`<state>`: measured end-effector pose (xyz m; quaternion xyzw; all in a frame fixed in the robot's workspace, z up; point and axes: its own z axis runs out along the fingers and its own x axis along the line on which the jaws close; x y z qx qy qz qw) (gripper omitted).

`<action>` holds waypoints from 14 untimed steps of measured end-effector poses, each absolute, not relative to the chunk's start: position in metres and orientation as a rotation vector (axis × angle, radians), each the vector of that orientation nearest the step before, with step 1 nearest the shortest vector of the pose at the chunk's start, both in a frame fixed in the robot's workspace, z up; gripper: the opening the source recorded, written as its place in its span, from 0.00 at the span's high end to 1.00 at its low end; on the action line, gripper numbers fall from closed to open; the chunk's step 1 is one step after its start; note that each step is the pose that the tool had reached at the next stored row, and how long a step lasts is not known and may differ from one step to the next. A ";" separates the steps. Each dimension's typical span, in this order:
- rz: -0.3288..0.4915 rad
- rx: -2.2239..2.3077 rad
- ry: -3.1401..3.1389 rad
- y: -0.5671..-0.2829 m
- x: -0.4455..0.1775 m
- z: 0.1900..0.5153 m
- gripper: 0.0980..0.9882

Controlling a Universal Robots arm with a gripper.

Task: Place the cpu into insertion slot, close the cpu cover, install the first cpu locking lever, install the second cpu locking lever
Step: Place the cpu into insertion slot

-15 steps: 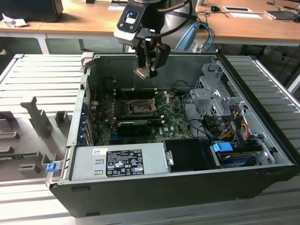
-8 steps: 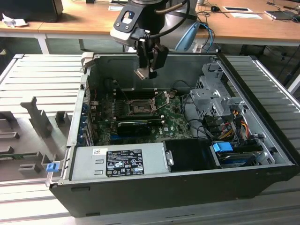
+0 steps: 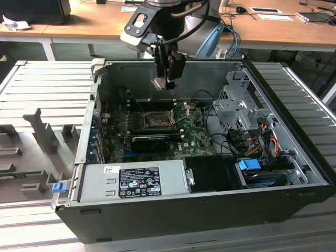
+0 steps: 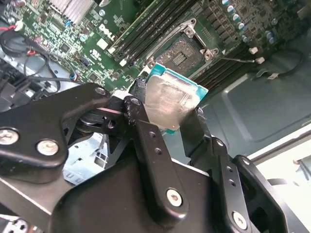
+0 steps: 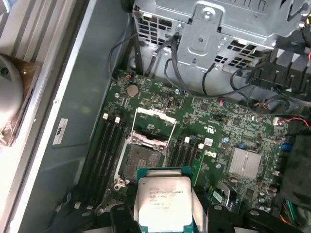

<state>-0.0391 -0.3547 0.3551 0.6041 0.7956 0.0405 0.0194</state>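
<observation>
My gripper (image 3: pixel 167 81) hangs above the open computer case, shut on the cpu (image 3: pixel 159 84), a small silver square with a teal-green edge. The second wrist view shows the cpu (image 4: pixel 170 104) pinched by two opposite edges between black fingers (image 4: pixel 141 128). In the first wrist view the cpu (image 5: pixel 163 201) hovers just short of the insertion slot (image 5: pixel 141 162), well above the board. The dark insertion slot (image 3: pixel 156 122) lies bare amid the green motherboard (image 3: pixel 197 137). The cpu cover (image 5: pixel 154 124) stands swung open beyond the slot. Two thin levers (image 3: pixel 184 108) stick up beside it.
A long black card (image 3: pixel 149 142) lies just below the socket, with memory slots (image 5: pixel 104 145) on either side. A silver drive cage (image 3: pixel 236 105), loose cables (image 3: pixel 257 136) and the grey power supply (image 3: pixel 134 181) fill the case's other corners. Grey fixtures (image 3: pixel 42 136) stand on the slatted table.
</observation>
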 end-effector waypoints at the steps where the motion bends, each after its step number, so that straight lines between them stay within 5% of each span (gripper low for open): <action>1: 0.125 1.890 2.457 -0.355 -0.039 0.355 0.52; 14: 0.120 2.037 2.331 -0.355 -0.039 0.344 0.52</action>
